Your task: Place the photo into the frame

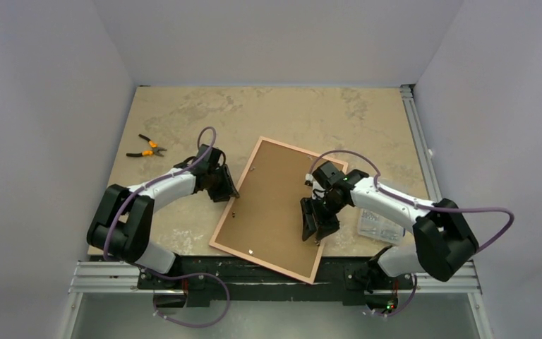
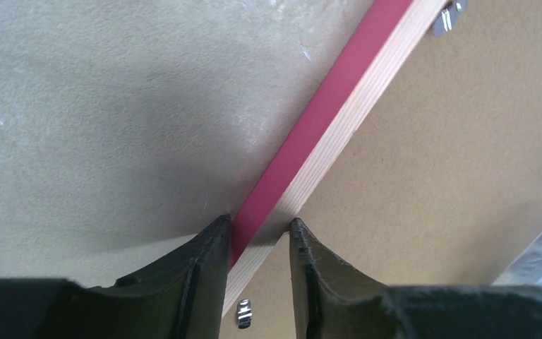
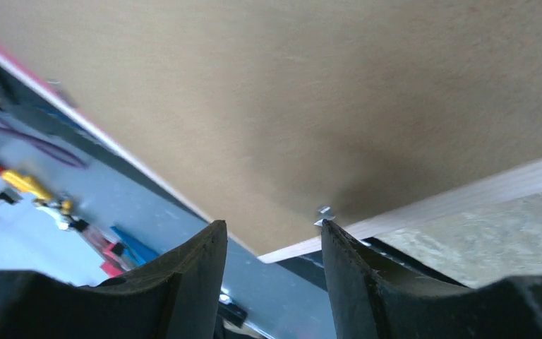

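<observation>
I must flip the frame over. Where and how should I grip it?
Probably the left rail of the frame, from outside and above: it lies flat, back up, filled by the backing board, so only that narrow rim fits between pincer fingers.

The left arm point(image 1: 162, 187) reaches toward 2 o'clock; the left end effector point(image 2: 259, 229), narrowly parted, seemingly pinches the frame point(image 2: 332, 106) by its edge. The right arm point(image 1: 395, 205) folds toward 10 o'clock, the right end effector point(image 3: 274, 229) standing agape.

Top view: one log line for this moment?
pink-bordered rectangular frame: back up | left gripper: straddling its edge rail | right gripper: open above brown backing board
</observation>
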